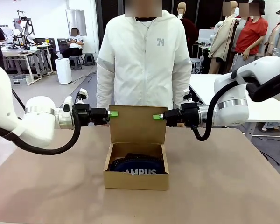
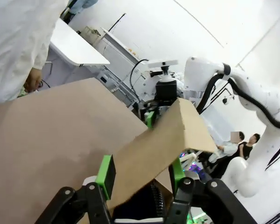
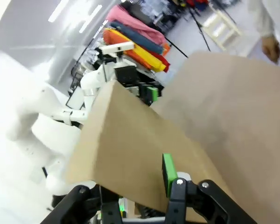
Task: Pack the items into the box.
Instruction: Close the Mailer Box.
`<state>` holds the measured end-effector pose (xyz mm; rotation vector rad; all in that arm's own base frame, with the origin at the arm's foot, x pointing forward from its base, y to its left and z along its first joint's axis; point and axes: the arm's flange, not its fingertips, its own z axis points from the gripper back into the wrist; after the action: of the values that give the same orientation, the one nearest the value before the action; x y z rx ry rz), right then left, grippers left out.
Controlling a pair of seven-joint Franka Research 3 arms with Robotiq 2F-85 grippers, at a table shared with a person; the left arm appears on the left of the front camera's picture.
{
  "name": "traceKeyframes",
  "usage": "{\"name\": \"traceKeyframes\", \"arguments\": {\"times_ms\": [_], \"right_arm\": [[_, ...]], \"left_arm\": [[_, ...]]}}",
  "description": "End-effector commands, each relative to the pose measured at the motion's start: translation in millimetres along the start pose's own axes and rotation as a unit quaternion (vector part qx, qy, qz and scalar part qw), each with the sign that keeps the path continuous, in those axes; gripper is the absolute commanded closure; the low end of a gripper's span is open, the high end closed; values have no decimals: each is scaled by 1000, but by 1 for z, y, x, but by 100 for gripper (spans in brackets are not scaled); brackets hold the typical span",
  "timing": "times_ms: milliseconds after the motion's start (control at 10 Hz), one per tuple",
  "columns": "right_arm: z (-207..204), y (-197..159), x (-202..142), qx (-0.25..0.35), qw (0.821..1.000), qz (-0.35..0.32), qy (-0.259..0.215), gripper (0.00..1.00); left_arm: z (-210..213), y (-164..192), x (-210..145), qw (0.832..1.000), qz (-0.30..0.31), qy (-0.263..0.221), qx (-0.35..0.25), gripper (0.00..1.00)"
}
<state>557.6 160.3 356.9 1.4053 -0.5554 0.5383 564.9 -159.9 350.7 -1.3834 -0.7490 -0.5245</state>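
The box [image 1: 136, 179] sits open at the middle of the table, its flap lid [image 1: 137, 123] standing upright at the back. Inside lies the navy pouch [image 1: 137, 166] with white lettering; other items cannot be made out. My left gripper [image 1: 113, 113] is at the lid's top left corner and my right gripper [image 1: 157, 117] at its top right corner. In the left wrist view the lid [image 2: 163, 140] runs between the green-padded fingers of the left gripper [image 2: 141, 170], which stand wider than the cardboard. In the right wrist view the right gripper [image 3: 130, 184] straddles the lid [image 3: 130, 140] the same way.
A person in a white jacket [image 1: 142, 60] stands just behind the box at the far edge, hands low beside the lid. The brown table top [image 1: 224, 177] stretches to both sides of the box. Other tables and people are farther back.
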Motion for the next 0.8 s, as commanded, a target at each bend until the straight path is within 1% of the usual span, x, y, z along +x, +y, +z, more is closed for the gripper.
{"name": "traceKeyframes", "arguments": {"times_ms": [0, 100, 200, 300, 400, 500, 600, 700], "right_arm": [[3, 15, -25, 14, 997, 71, -7, 54], [3, 16, -33, 7, 994, 107, -11, 54], [1, 15, -40, 6, 992, 125, -15, 54], [-2, 14, -48, -9, 989, 144, -19, 54], [-4, 14, -55, -19, 985, 168, -16, 54], [-3, 12, -60, -26, 983, 183, -17, 52], [1, 12, -62, -13, 984, 178, -19, 0], [6, 13, -61, -12, 984, 175, -27, 0]], "left_arm": [[1, -18, -27, 997, -70, -19, 4, 39], [-4, -27, -40, 991, -131, -25, -23, 39], [-6, -33, -51, 982, -179, -40, -35, 39], [-8, -36, -60, 976, -208, -51, -37, 39], [-9, -35, -66, 974, -212, -59, -42, 39], [-9, -34, -72, 975, -212, -49, -41, 30], [-8, -35, -77, 977, -208, -34, -39, 0], [-4, -37, -82, 978, -202, -33, -41, 0]]}}
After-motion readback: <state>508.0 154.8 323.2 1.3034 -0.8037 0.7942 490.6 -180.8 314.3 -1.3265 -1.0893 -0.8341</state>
